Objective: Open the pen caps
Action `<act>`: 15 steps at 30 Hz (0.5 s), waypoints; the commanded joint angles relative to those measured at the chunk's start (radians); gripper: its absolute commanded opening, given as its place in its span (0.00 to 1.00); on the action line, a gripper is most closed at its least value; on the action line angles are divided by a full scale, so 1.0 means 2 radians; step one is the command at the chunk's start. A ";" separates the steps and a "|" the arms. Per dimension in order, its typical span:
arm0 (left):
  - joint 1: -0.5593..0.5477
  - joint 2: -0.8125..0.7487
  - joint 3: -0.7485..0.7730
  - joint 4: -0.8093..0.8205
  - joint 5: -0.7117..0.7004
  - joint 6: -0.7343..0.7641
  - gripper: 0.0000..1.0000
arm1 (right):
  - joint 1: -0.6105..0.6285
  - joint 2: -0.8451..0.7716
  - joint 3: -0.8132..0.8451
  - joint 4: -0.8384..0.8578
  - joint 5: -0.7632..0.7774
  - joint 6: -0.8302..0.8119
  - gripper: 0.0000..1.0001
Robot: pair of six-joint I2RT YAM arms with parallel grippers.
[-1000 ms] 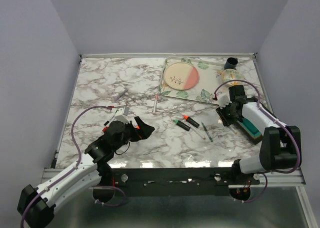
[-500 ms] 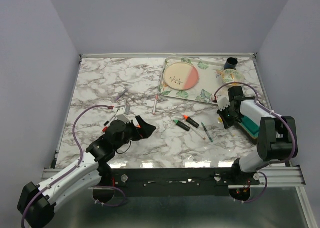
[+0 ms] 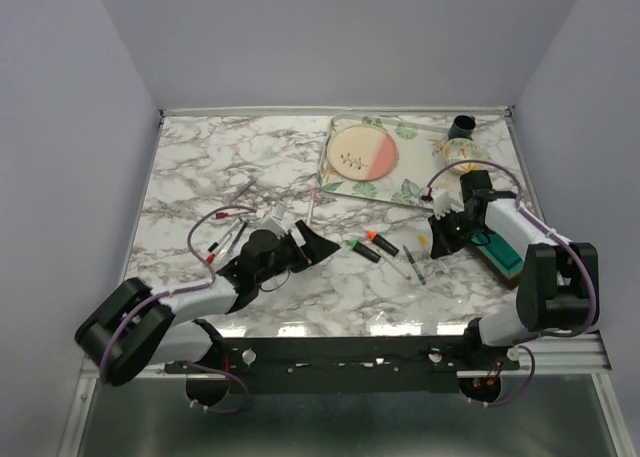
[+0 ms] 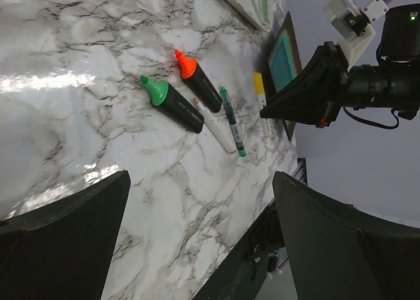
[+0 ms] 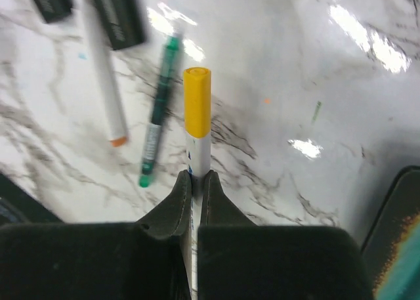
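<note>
My left gripper (image 3: 305,245) hangs spread wide over the marble table (image 3: 200,167), to the near left of the leaf-patterned tray (image 3: 405,189). My right gripper (image 5: 195,182), to the near right of that tray, pinches a white pen (image 5: 197,152) just behind its yellow cap (image 5: 197,93), which is on. Between the two grippers, on the near side of the tray, lie two black highlighters (image 4: 180,109), one with a green tip (image 4: 155,90) and one with an orange tip (image 4: 186,62), both uncapped. A thin green pen (image 4: 232,119) lies beside them. A plate (image 3: 362,152) sits on the tray. Left of the tray, marble runs out to the raised rim (image 3: 330,110), and beyond it pale lilac walls (image 3: 330,37) close in.
</note>
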 commanded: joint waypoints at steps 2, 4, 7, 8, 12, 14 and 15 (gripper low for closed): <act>-0.029 0.140 0.090 0.178 0.037 -0.045 0.99 | 0.006 -0.047 0.025 -0.038 -0.138 -0.018 0.00; -0.047 0.174 0.116 0.186 0.035 -0.052 0.99 | 0.009 -0.052 0.030 -0.045 -0.159 -0.024 0.01; -0.063 0.236 0.163 0.201 0.027 -0.063 0.99 | 0.014 -0.057 0.036 -0.055 -0.183 -0.031 0.01; -0.074 0.261 0.183 0.207 0.024 -0.066 0.98 | 0.017 -0.061 0.037 -0.057 -0.188 -0.034 0.01; -0.093 0.304 0.226 0.206 0.013 -0.072 0.95 | 0.019 -0.070 0.039 -0.061 -0.200 -0.035 0.01; -0.100 0.319 0.244 0.201 0.011 -0.072 0.90 | 0.020 -0.072 0.040 -0.061 -0.202 -0.034 0.01; -0.103 0.322 0.250 0.198 0.011 -0.072 0.89 | 0.019 -0.074 0.040 -0.061 -0.205 -0.033 0.01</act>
